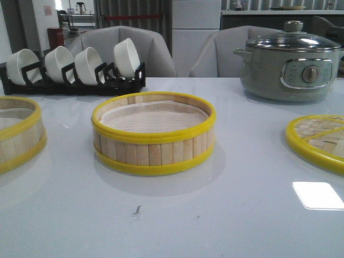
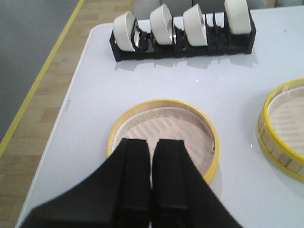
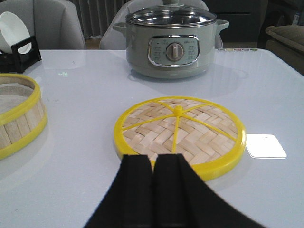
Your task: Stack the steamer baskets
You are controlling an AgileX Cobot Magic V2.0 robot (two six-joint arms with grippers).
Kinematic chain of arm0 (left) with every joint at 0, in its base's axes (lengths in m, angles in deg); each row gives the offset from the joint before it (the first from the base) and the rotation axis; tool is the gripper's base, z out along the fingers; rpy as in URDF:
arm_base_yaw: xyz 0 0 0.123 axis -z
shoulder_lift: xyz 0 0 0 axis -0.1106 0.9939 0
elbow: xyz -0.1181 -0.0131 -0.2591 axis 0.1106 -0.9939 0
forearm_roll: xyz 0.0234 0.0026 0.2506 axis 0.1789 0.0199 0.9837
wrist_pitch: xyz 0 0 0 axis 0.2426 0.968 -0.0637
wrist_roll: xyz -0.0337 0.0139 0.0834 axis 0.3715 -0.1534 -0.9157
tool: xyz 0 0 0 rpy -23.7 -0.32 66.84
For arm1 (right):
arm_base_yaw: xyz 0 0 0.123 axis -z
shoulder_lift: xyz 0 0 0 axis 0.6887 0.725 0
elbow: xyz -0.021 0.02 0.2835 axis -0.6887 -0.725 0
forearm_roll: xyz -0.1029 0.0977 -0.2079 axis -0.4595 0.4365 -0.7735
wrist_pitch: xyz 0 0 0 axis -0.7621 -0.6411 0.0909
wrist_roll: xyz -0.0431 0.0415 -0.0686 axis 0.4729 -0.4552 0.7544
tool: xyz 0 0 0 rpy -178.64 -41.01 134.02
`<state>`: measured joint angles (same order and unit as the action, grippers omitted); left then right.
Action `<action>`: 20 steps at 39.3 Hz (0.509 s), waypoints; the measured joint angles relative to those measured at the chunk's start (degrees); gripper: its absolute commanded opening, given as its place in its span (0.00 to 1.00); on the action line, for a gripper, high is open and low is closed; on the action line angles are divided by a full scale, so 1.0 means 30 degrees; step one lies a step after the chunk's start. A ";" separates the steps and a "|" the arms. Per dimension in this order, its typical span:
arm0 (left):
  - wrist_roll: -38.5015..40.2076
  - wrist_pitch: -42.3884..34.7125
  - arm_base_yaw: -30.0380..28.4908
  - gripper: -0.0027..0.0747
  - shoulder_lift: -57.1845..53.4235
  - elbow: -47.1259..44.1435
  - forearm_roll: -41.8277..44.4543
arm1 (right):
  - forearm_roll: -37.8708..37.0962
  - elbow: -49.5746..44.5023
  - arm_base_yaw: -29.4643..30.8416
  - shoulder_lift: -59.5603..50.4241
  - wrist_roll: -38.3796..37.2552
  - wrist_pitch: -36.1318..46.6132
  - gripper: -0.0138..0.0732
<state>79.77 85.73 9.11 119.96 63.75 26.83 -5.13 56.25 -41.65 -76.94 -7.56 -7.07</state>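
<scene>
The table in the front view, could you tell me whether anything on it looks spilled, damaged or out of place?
Only a small dark speck on the white table, in front of the middle yellow-rimmed bamboo steamer basket; I cannot tell whether it is debris or a scratch.

White glossy table (image 1: 226, 215) with objects resting directly on its top. Centre: steamer basket (image 1: 153, 133), upright, white liner inside. Left edge of the front view: second basket (image 1: 19, 131), partly cut off, well apart from the first. Right: flat woven lid (image 1: 318, 141) with yellow rim. Rear left: black rack (image 1: 75, 80) holding four white bowls on edge. Rear right: grey-green electric pot (image 1: 290, 62) with glass lid. A small dark mark (image 1: 137, 209) lies near the front.
</scene>
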 measured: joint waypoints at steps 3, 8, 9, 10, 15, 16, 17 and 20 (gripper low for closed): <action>-0.0043 0.0134 0.0000 0.16 0.0037 -0.0174 0.0000 | 0.0000 0.0000 0.0000 0.0000 0.0000 0.0000 0.22; -0.0115 0.0178 0.0000 0.16 0.0037 -0.0377 -0.0131 | 0.0000 0.0000 0.0000 0.0000 0.0000 0.0000 0.22; -0.0115 0.0178 0.0000 0.16 0.0037 -0.0423 -0.0225 | 0.0000 0.0000 0.0000 0.0000 0.0000 0.0000 0.22; -0.0115 0.0178 0.0000 0.16 0.0037 -0.0471 -0.0320 | 0.0000 0.0000 0.0000 0.0000 0.0000 0.0000 0.22; -0.0115 0.0178 0.0000 0.16 0.0037 -0.0638 -0.0668 | 0.0000 0.0000 0.0000 0.0000 0.0000 0.0000 0.22; -0.0115 0.0178 0.0000 0.16 0.0037 -0.0638 -0.0668 | 0.0000 0.0000 0.0000 0.0000 0.0000 0.0000 0.22; -0.0115 0.0178 0.0000 0.16 0.0037 -0.0667 -0.0668 | 0.0000 0.0000 0.0000 0.0000 0.0000 0.0000 0.22; -0.0115 0.0178 0.0000 0.16 0.0037 -0.0667 -0.0580 | 0.0000 0.0000 0.0000 0.0000 0.0000 0.0000 0.22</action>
<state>79.42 86.26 9.11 120.07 61.75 25.09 -5.13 56.25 -41.65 -76.94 -7.56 -7.07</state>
